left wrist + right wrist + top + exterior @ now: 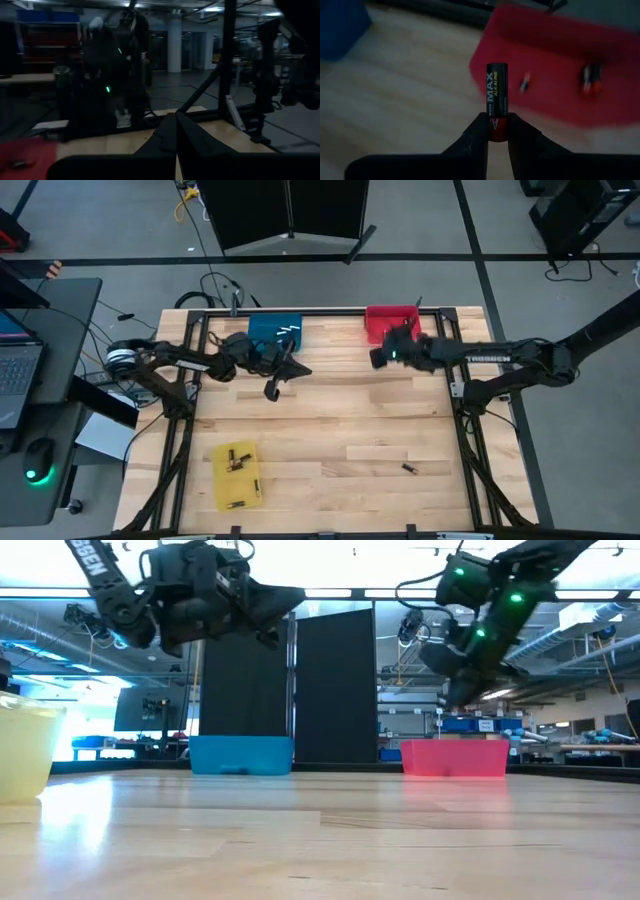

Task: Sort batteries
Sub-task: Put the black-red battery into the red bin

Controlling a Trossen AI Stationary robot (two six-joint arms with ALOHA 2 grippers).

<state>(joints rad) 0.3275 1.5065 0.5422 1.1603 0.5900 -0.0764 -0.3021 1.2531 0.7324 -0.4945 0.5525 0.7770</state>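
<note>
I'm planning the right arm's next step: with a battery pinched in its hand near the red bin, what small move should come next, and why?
Probably carry it a little farther over the red bin and only then open. The right hand grips the black battery by its red end, the bin lies just ahead with cells already inside, and the hand hangs at its near edge.

Grey floor (pixel 420 220), black panel (pixel 335 690), side desk (pixel 40 330), ceiling lights (pixel 40 592)

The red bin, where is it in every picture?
High view: red bin at the table's far edge, by the right gripper.
Low view: pink-red box, right of centre.
Left wrist view: lower-left corner.
Right wrist view: behind the held battery.
Shared landmark: the blue bin.
</note>
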